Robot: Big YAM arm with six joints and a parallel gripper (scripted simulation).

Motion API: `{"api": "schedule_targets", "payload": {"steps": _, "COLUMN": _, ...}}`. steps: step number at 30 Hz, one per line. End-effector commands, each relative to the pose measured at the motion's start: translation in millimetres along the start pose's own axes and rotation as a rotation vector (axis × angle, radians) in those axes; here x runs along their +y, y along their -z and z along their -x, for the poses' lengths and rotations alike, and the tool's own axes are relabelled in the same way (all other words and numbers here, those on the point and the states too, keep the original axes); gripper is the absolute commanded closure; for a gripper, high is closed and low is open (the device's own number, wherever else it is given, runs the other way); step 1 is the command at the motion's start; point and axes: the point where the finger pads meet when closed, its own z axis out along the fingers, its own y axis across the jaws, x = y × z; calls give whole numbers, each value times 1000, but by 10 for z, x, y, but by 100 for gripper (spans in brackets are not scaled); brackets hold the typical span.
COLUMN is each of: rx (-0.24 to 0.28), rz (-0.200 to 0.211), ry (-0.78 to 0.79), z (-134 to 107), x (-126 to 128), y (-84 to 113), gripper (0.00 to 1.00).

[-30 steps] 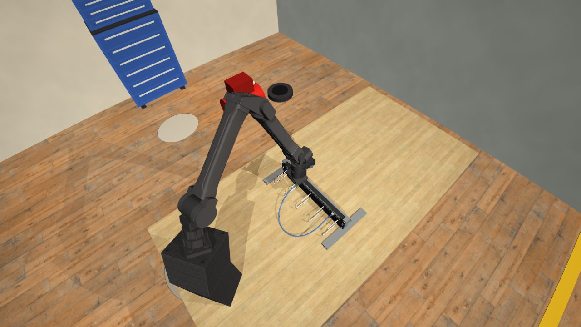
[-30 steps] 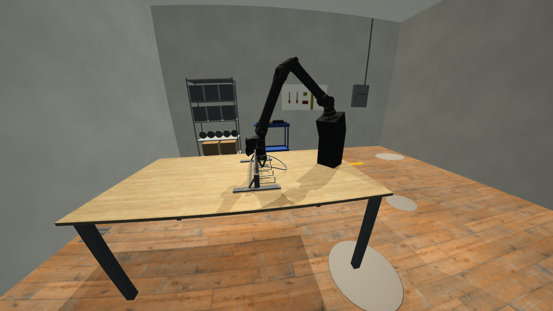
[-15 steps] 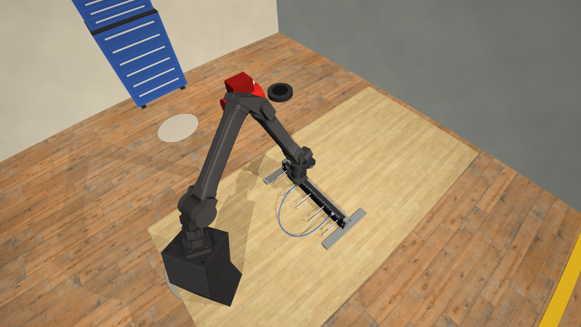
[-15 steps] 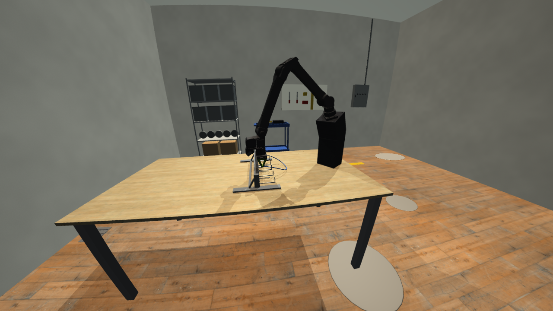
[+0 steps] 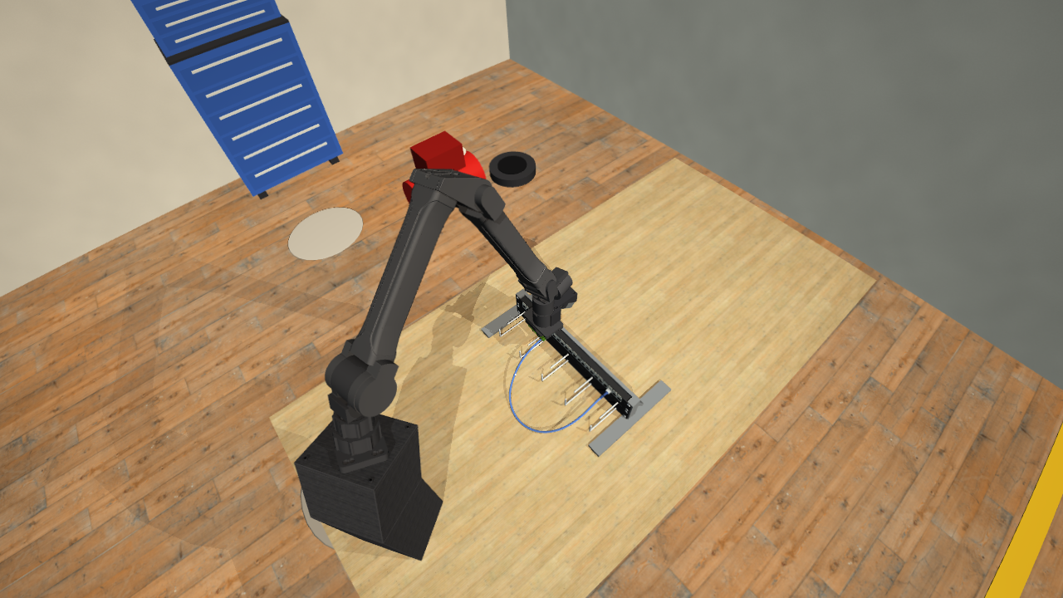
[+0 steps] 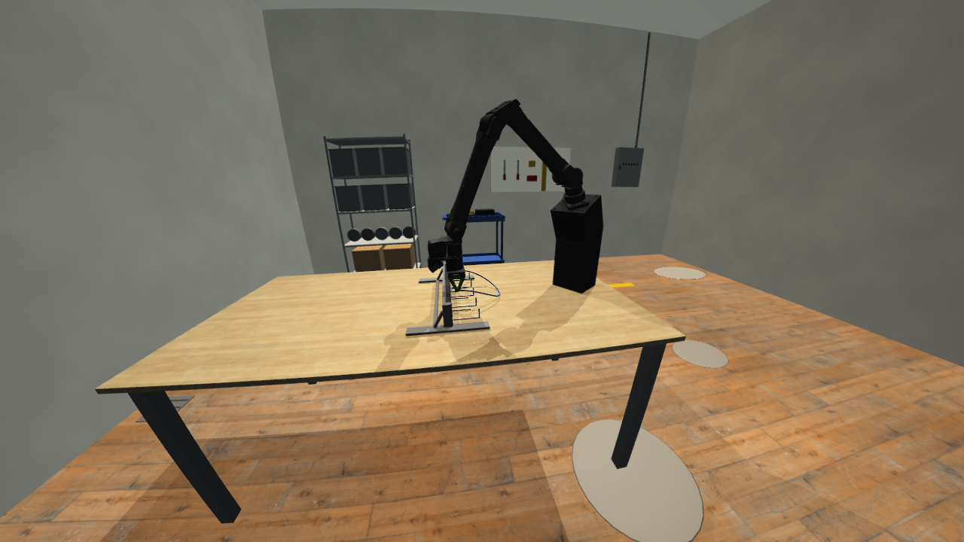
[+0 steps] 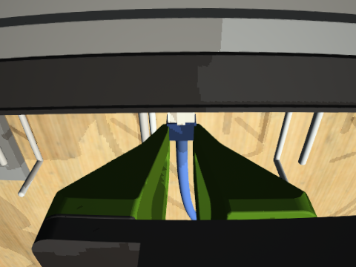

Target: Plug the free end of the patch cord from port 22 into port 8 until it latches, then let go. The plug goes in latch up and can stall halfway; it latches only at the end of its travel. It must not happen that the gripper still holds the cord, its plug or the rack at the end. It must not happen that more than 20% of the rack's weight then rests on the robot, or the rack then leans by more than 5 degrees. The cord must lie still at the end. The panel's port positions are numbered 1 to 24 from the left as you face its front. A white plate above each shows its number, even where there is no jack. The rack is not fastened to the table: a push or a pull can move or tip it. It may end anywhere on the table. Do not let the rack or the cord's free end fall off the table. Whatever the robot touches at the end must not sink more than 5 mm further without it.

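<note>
Now you're seating the navy-and-white plug (image 7: 181, 131); green fingers (image 5: 543, 337) (image 6: 456, 284) clamping it; next prob. needing straight push till latch, w/o tipping rack.

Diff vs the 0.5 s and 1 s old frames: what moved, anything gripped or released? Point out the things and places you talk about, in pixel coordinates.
Nothing visibly moved in the top or exterior view. Arm (image 5: 401, 278) (image 6: 473, 176), rack (image 5: 613, 440) (image 6: 431, 330) (image 7: 111, 81) and blue cord loop (image 5: 510, 401) (image 6: 499, 291) (image 7: 182, 167) match. No grip or release shows; the end effector (image 5: 543, 338) (image 6: 457, 288) (image 7: 181, 134) is now shut on the plug (image 7: 181, 133).
</note>
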Motion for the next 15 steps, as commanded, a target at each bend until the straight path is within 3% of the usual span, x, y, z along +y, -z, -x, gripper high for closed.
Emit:
{"api": "schedule_targets", "payload": {"steps": 1, "rx": -43, "rz": -2, "ry": -26, "z": 260, "x": -36, "y": 84, "gripper": 100}}
{"api": "schedule_targets", "payload": {"steps": 15, "rx": -51, "rz": -2, "ry": -30, "z": 297, "x": -42, "y": 94, "gripper": 100}}
